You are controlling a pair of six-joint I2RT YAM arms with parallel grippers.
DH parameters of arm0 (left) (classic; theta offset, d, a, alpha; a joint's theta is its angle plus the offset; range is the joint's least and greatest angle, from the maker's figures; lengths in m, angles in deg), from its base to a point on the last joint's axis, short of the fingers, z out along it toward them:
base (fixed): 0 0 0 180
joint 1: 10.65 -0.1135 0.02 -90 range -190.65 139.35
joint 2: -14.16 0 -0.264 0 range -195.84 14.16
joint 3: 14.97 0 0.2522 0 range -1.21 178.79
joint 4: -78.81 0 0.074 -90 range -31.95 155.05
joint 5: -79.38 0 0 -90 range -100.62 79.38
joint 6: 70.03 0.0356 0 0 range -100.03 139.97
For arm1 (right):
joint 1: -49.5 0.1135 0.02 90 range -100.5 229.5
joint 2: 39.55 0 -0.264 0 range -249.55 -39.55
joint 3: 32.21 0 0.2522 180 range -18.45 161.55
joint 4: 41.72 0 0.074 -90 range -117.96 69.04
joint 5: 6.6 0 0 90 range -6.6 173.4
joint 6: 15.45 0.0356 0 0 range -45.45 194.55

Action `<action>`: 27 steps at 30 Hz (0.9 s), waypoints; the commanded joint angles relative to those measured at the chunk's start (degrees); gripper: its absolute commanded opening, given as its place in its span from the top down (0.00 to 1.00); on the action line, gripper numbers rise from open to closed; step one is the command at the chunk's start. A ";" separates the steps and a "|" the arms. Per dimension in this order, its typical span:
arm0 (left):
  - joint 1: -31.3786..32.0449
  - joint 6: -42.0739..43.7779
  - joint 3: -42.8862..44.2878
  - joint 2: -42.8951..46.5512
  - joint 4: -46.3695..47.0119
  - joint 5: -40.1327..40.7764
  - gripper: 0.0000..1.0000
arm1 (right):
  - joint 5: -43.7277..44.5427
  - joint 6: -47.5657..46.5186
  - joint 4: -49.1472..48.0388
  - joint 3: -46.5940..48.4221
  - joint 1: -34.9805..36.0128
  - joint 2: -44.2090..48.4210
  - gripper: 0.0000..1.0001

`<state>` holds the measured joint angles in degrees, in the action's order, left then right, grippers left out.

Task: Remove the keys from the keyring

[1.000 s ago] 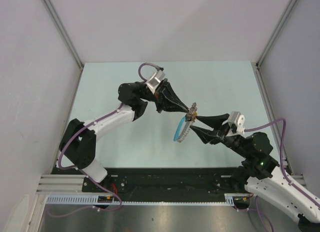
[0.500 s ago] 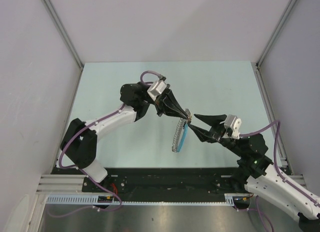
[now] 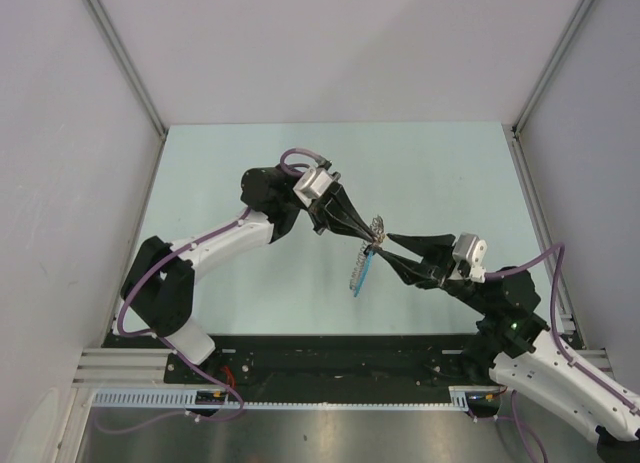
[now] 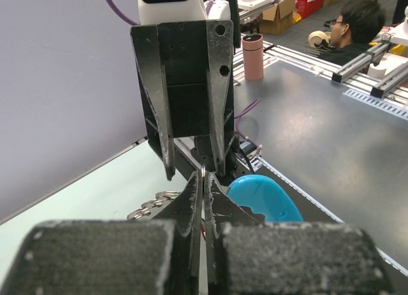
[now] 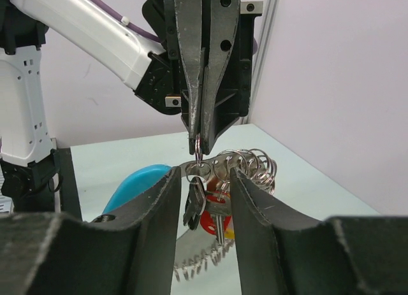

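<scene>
Right end effector point(image 5: 204, 172) has advanced, jaws apart around the keys point(image 5: 218, 212); left end effector point(image 5: 198, 136) clamps the keyring point(image 5: 198, 148).

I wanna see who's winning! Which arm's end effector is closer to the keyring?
Left. The left end effector is shut right on the keyring, pinching it. The right end effector is open just below, its fingers on either side of the hanging keys.

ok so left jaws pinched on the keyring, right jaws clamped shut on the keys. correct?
Half right. The left gripper is shut on the keyring, but the right gripper is not clamped: its jaws stand open, with the keys hanging in the gap between them. The right wrist view shows it.
</scene>
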<state>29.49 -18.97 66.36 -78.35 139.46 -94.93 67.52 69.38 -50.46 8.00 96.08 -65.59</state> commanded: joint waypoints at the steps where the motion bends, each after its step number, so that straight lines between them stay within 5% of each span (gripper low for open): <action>1: 0.38 1.76 2.04 1.72 24.55 -0.41 1.00 | -0.56 2.09 1.66 0.35 0.08 1.87 0.62; 12: 0.47 3.34 3.18 0.67 24.55 -0.76 1.00 | -0.03 3.06 2.12 -1.76 0.26 4.95 0.69; 27: 0.55 2.99 1.34 1.28 24.55 1.17 1.00 | 1.20 -0.19 -10.54 -1.76 0.61 -1.55 0.70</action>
<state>29.73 -17.02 66.75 -78.35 139.53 -95.30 68.09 70.26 -54.74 5.97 96.26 -65.88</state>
